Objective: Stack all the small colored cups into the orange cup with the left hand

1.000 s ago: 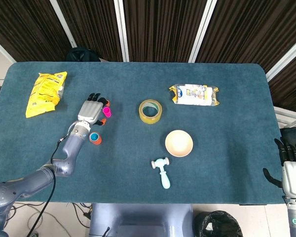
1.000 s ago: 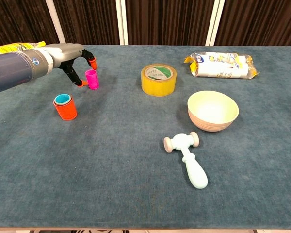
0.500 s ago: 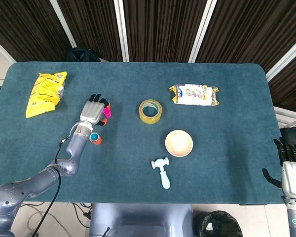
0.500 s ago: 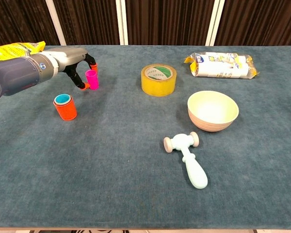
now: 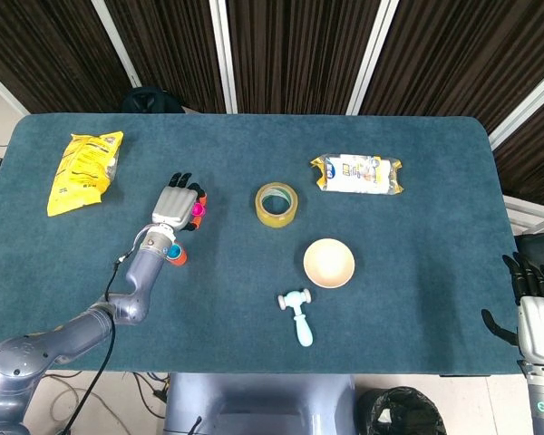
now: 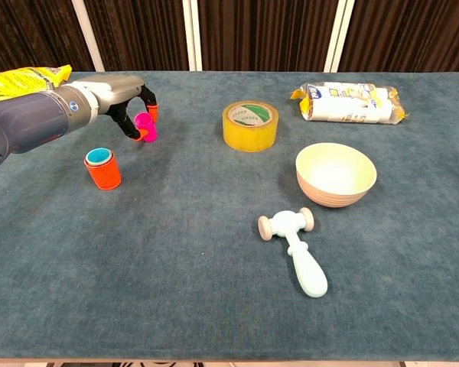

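Note:
The orange cup point(image 6: 104, 171) stands at the left of the table with a blue cup point(image 6: 99, 156) nested inside it; in the head view the orange cup point(image 5: 176, 256) lies just beneath my left wrist. A pink cup point(image 6: 145, 127) sits a little behind it, slightly tilted, still on the cloth. My left hand point(image 6: 119, 95) reaches over from the left and pinches the pink cup point(image 5: 198, 209) between thumb and a finger. From above, the left hand point(image 5: 174, 203) partly covers that cup. My right hand point(image 5: 533, 295) hangs off the table's lower right corner, fingers apart, holding nothing.
A roll of yellow tape point(image 6: 250, 126) lies mid-table, a cream bowl point(image 6: 336, 174) to its right, and a pale blue toy hammer point(image 6: 294, 248) nearer the front. A yellow snack bag point(image 5: 84, 169) is far left, a wrapped packet point(image 6: 347, 102) at the back right.
My left hand has slid toward the pink cup and its fingers have closed onto it; the cup now leans slightly. The right hand has not moved.

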Motion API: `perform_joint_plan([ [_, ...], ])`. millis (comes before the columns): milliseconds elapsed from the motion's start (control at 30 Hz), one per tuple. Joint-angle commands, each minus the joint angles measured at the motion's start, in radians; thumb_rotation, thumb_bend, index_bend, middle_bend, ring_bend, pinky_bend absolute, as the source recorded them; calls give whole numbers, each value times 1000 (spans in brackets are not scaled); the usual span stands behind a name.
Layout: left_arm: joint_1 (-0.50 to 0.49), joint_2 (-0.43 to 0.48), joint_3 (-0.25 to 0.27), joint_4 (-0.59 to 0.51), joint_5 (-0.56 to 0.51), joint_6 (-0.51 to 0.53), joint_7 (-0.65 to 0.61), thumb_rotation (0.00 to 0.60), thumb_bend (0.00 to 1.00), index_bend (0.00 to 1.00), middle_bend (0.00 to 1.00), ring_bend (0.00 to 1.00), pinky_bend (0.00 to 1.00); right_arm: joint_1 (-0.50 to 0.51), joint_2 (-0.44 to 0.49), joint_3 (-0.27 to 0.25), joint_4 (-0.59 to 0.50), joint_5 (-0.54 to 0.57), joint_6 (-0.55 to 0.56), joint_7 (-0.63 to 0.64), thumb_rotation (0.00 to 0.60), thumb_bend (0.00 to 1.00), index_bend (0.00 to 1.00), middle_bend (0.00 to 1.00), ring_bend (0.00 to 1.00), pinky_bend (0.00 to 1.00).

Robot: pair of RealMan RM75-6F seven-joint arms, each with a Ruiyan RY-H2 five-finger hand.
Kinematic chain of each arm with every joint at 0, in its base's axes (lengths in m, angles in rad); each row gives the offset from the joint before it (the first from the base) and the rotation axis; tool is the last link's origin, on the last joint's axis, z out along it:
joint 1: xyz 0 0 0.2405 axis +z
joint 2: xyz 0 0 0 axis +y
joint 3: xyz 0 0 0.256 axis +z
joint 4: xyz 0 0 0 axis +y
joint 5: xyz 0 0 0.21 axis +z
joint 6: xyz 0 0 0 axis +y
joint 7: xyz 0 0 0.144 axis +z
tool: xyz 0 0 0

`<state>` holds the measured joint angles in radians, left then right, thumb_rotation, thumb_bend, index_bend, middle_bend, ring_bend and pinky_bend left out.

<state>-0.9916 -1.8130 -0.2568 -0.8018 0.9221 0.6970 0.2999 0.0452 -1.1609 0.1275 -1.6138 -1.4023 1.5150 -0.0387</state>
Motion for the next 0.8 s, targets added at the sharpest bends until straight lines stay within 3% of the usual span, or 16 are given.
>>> perform_joint_plan([
  [33,2,5,3,-8,4,5,9,600,378,467,264,0,0,0,1,0,-1,1,-2,1,600,324,86,78,132,84],
  [233,0,29,-10,-53,11,33,19,600,385,471,264,0,0,-1,2,2,-3,3,2,2,600,324,86,78,132,84],
  [367,2,84,-24,-141,31,76,33,600,384,467,266,0,0,-2,3,5,-4,8,3,3,600,325,86,78,132,84],
  [667,63,324,-11,-517,59,144,98,600,383,465,264,0,0,-1,1,3,-5,7,1,-3,600,324,86,78,132,85],
  [800,118,505,10,-775,46,147,117,600,382,465,263,0,0,-2,-1,2,-7,6,3,-7,600,325,85,78,132,85],
])
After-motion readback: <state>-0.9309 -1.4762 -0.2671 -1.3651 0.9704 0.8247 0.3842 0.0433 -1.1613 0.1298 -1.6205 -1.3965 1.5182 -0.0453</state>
